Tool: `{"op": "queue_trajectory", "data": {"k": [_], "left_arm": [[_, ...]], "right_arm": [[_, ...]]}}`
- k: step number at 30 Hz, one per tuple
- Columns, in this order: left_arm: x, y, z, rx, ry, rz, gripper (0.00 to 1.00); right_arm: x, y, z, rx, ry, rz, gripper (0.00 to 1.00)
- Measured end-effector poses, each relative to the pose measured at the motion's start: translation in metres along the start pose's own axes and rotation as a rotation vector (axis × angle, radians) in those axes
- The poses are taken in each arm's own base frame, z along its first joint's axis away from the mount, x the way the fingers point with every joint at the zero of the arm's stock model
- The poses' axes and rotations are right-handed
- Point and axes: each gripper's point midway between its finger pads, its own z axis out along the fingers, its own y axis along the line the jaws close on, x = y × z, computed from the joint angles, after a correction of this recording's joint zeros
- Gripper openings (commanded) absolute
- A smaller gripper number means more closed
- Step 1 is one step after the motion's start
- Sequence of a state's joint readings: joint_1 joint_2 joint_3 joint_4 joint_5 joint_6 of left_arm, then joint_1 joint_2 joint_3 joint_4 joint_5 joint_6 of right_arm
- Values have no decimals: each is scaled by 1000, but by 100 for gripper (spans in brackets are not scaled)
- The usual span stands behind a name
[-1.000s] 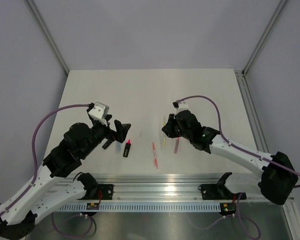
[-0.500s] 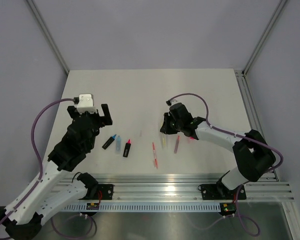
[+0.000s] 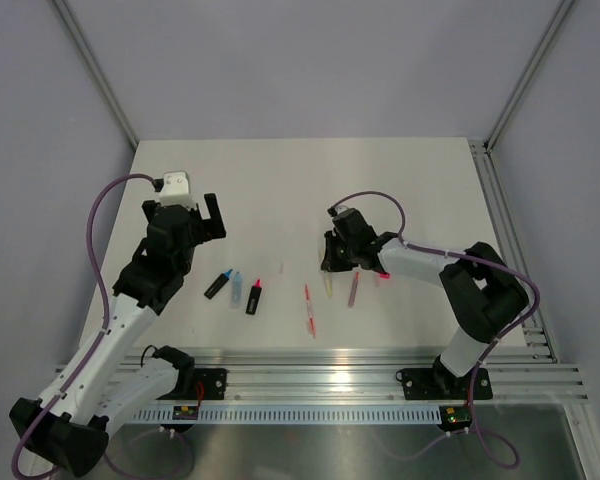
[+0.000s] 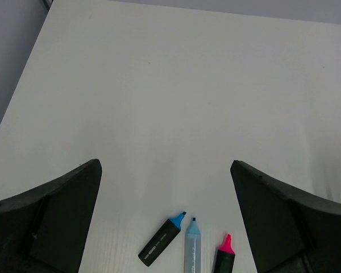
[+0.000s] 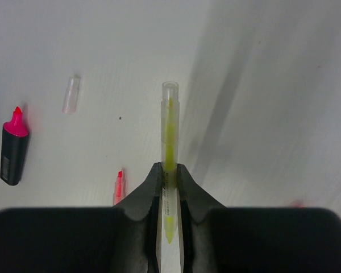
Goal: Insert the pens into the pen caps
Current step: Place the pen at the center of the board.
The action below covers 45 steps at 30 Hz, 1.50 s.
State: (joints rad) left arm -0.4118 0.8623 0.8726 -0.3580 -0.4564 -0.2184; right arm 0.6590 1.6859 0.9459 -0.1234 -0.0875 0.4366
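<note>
My right gripper (image 3: 331, 263) (image 5: 169, 166) is shut on a thin yellow pen (image 5: 169, 122) with a clear barrel, which lies low on the table (image 3: 280, 190) and also shows in the top view (image 3: 327, 286). A purplish pen (image 3: 353, 290) and a red-pink pen (image 3: 309, 308) lie beside it. A small clear cap (image 5: 71, 94) lies to the left. My left gripper (image 3: 208, 215) (image 4: 165, 166) is open and empty, beyond three stubby markers: black with a blue tip (image 4: 162, 239), pale blue (image 4: 192, 248), and black with a pink tip (image 4: 224, 257).
A small pink thing (image 3: 384, 275) lies right of my right gripper, too small to identify. The table's near edge meets a metal rail (image 3: 320, 360). Frame posts stand at the back corners.
My left arm has drawn back and left, away from the markers, and its gripper now faces the far side. My right arm has folded lower, with its gripper staying at the yellow pen.
</note>
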Motion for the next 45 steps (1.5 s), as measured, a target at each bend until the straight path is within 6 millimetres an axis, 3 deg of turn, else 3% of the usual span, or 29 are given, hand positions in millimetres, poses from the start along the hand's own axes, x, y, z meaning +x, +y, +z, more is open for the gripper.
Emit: {"op": "queue_trajectory", "data": {"k": [11, 19, 26, 39, 45], "left_arm": [[4, -4, 6, 16, 19, 0, 99], [6, -12, 6, 59, 27, 0, 99], [11, -19, 9, 87, 49, 6, 99], [15, -26, 9, 126, 66, 8, 99], [15, -30, 8, 147, 70, 8, 99]], "right_arm": [[0, -3, 13, 15, 20, 5, 0], [-4, -8, 20, 41, 20, 8, 6], [-3, -9, 22, 49, 26, 11, 26], [-2, -15, 26, 83, 31, 20, 48], [-6, -14, 17, 87, 21, 24, 52]]}}
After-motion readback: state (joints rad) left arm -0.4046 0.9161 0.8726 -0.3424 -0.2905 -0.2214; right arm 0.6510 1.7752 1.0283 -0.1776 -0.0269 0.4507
